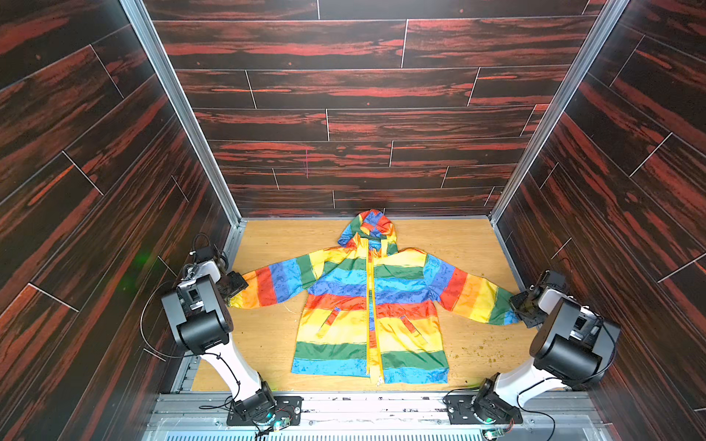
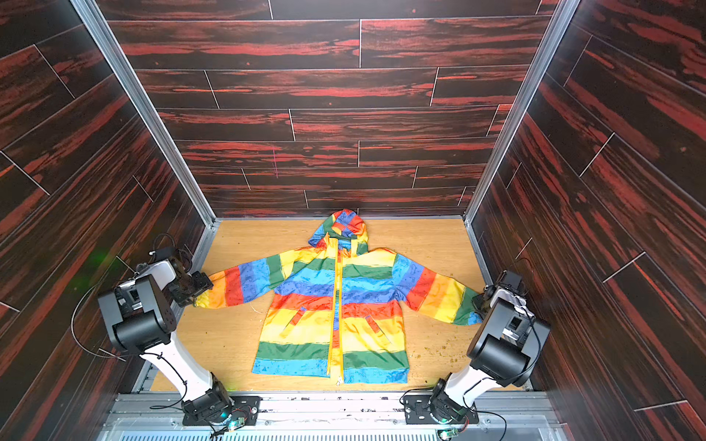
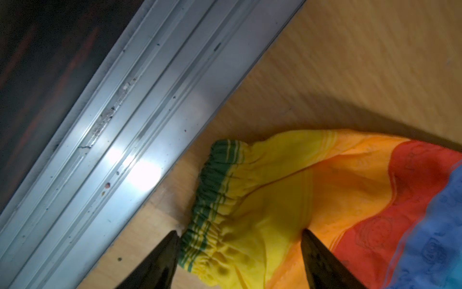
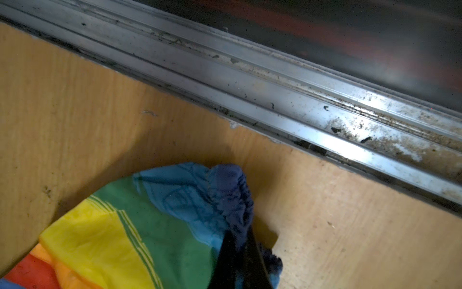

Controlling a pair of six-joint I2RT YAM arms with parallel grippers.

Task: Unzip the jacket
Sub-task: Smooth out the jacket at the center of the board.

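Against the left wall, aluminium rail (image 3: pixel 120 130) just beside the left sleeve's green-edged cuff (image 3: pixel 212 200). Spread wide astride that cuff, left gripper (image 3: pixel 240 237), one dark fingertip (image 3: pixel 172 247) at its edge, nothing clamped. Flat on the table (image 1: pixel 263 343), front up, hood (image 1: pixel 372 229) toward the back wall: jacket (image 1: pixel 336 332), yellow zipper (image 1: pixel 370 305) running hood to hem, slider too small to make out. Crumbs (image 1: pixel 477 351) scattered on bare wood right of the hem. Pressed together on the right sleeve's blue cuff (image 4: pixel 230 190), right gripper (image 4: pixel 240 237), its body fully in frame
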